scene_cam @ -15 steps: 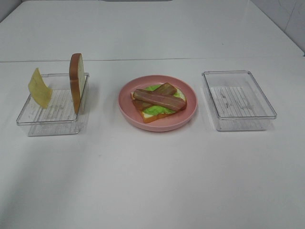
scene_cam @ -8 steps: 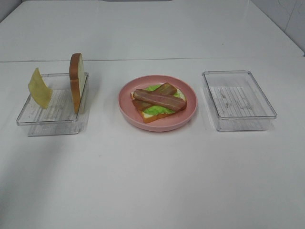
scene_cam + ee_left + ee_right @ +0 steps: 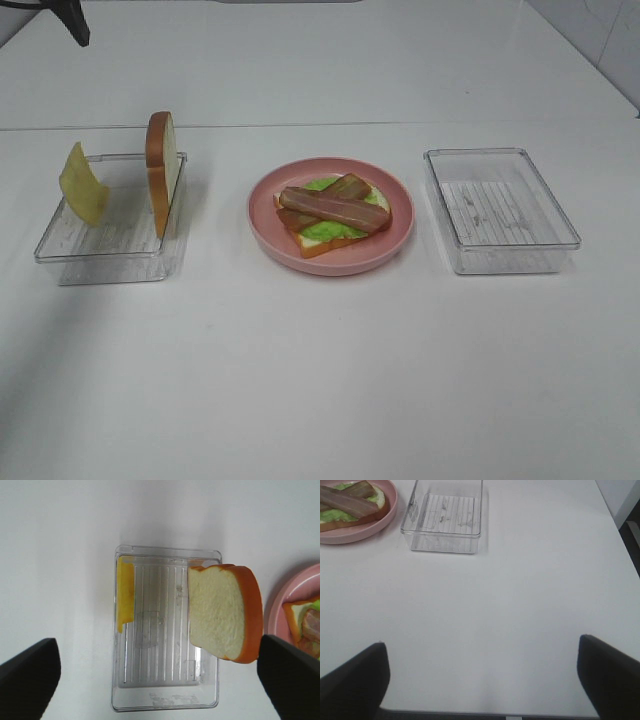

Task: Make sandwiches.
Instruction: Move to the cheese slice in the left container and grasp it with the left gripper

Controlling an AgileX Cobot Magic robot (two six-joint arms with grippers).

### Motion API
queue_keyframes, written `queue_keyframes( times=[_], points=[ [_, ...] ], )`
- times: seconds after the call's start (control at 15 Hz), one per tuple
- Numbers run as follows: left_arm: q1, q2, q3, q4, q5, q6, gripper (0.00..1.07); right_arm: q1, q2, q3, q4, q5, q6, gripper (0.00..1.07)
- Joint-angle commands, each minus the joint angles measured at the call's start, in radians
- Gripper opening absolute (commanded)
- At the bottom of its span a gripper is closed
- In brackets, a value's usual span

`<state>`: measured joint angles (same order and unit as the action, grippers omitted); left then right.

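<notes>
Left fingers (image 3: 30, 672) hang spread, empty, over the clear plastic tray (image 3: 165, 700) left of the pink round plate (image 3: 262, 222); in it an orange-crusted bread slice (image 3: 220, 612) stands on edge near a yellow cheese slice (image 3: 125, 592). Right fingers (image 3: 352, 680), spread too, hover apart from the plate, which carries bread (image 3: 322, 245), green lettuce (image 3: 340, 230) and brown bacon strips (image 3: 335, 208).

Exterior high: elevated, at the front of the white table (image 3: 320, 380), looking down across it; widest view.
Left wrist: straight down between the left end effector (image 3: 156, 645) fingers, close over the left clear plastic rectangular tray (image 3: 165, 706).
Right wrist: oblique past the right end effector (image 3: 481, 642), farther back.
All three share the round pink plate (image 3: 330, 262).
</notes>
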<state>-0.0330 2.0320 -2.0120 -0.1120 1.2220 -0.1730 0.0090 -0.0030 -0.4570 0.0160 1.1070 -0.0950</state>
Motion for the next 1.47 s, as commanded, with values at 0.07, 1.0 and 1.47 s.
queue_keyframes(
  times=[0.07, 1.0, 1.47],
  points=[
    [0.004, 0.032, 0.01, 0.012, 0.093, -0.015, 1.01, -0.004, -0.031, 0.003, -0.004, -0.008, -0.007, 0.99],
    [0.004, 0.219, 0.01, 0.068, 0.021, -0.021, 0.98, -0.004, -0.031, 0.003, -0.004, -0.008, -0.007, 0.99],
    [0.027, 0.294, 0.01, 0.067, -0.038, -0.021, 0.98, -0.004, -0.031, 0.003, -0.004, -0.008, -0.007, 0.99]
  ],
)
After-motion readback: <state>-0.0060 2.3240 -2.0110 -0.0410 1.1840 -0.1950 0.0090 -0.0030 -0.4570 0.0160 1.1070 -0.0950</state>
